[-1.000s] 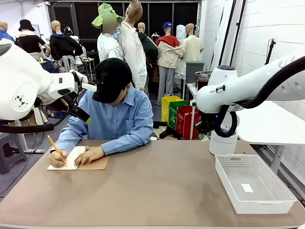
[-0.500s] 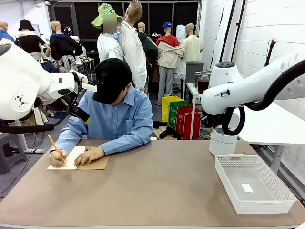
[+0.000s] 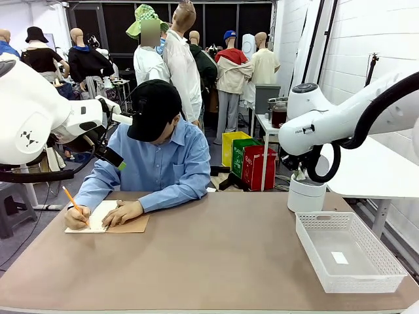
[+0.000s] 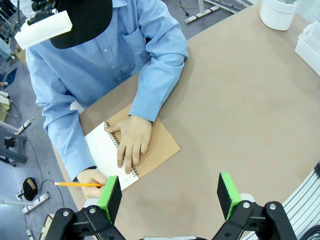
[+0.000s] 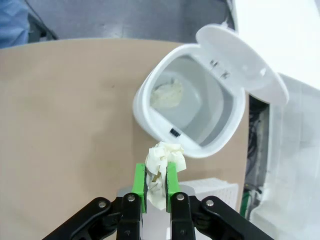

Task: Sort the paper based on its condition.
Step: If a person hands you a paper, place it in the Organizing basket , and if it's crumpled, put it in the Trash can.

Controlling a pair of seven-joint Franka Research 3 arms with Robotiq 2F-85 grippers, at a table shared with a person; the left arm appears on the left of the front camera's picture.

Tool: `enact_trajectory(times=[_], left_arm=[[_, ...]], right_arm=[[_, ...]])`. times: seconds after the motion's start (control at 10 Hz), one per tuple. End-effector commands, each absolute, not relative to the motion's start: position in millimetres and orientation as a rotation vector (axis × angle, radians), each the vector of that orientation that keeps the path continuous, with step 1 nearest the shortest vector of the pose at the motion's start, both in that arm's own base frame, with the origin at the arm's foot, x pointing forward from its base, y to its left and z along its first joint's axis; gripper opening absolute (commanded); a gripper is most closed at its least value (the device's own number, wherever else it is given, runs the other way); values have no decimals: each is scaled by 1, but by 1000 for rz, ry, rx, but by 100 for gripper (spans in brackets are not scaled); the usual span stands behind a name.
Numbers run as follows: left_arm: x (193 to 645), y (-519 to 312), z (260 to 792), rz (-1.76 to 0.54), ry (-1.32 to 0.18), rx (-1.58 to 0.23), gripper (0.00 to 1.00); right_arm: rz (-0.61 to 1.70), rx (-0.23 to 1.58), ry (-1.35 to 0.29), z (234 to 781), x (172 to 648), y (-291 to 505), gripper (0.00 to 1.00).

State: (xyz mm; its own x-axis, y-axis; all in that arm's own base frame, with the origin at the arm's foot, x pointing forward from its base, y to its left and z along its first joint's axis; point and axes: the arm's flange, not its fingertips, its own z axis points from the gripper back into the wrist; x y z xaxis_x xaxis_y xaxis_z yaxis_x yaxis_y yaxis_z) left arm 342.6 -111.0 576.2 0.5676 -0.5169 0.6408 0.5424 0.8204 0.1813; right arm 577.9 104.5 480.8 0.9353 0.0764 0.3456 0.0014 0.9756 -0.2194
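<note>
Nearest the robot's edge of the counter, a white mesh basket stands just on the near side of the round white bin. A small white slip lies flat on the basket's floor.

The right gripper hangs above the bin, at the near edge of its mouth. Its green pads are clamped on a wad of crumpled paper, which bulges out past the fingertips. In the right wrist view the bin's hinged lid stands flipped open. A second crumpled wad lies at the bottom inside the bin.

The left gripper is raised well apart from the bin, over the opposite side of the counter. Its fingers are spread wide with nothing between them.

Below it, far across the counter from the bin, a spiral-bound notebook lies open at the person's edge, its tan cover folded out flat. The person, in a blue shirt and black cap, presses one hand on the page. The other hand holds a yellow pencil at the notebook's outer edge. No loose flat sheet can be made out beside the notebook.
</note>
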Motion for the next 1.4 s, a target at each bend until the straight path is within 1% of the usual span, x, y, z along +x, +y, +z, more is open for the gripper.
enact_trajectory(times=[0.0, 0.1, 0.5, 1.3], left_arm=[[342, -110, 577, -621, -742, -37, 100], [342, -110, 577, -621, -742, -37, 100], [342, -110, 577, -621, -742, -37, 100], [342, -110, 577, -621, -742, -37, 100]], right_arm=[[13, -319, -373, 483, 598, 103, 20], [9, -335, -370, 482, 605, 97, 20], [15, -308, -340, 468, 621, 82, 20], [49, -281, -297, 451, 649, 69, 20]])
